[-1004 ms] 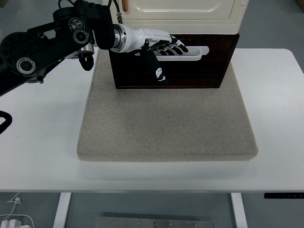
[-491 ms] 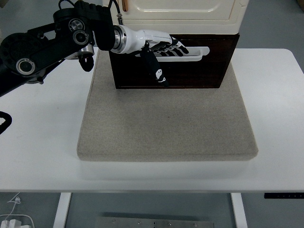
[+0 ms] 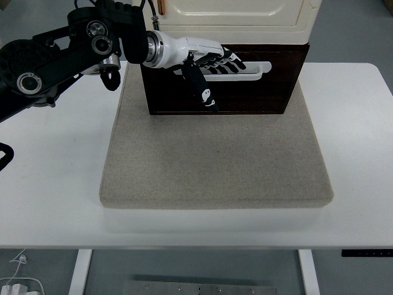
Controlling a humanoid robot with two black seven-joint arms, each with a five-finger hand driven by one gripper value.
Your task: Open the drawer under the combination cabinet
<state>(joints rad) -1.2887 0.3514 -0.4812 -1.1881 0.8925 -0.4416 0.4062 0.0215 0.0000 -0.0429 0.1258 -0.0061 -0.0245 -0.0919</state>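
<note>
The cream cabinet (image 3: 236, 15) stands at the back of the grey mat. Under it is the dark brown drawer (image 3: 245, 92), with a white bar handle (image 3: 249, 69) across its front. My left hand (image 3: 212, 61) reaches in from the left, and its white and black fingers (image 3: 227, 59) are hooked over the left part of the handle. The thumb (image 3: 202, 92) hangs down in front of the drawer face. The drawer front looks about flush with the cabinet's base.
A thick grey mat (image 3: 215, 160) lies on the white table (image 3: 55, 178) and carries the cabinet. My black left arm (image 3: 61, 55) spans the table's back left corner. The mat's front half is bare.
The left arm's upper links have shifted slightly up and to the left. The hand stays at the handle and the drawer front has not visibly moved.
</note>
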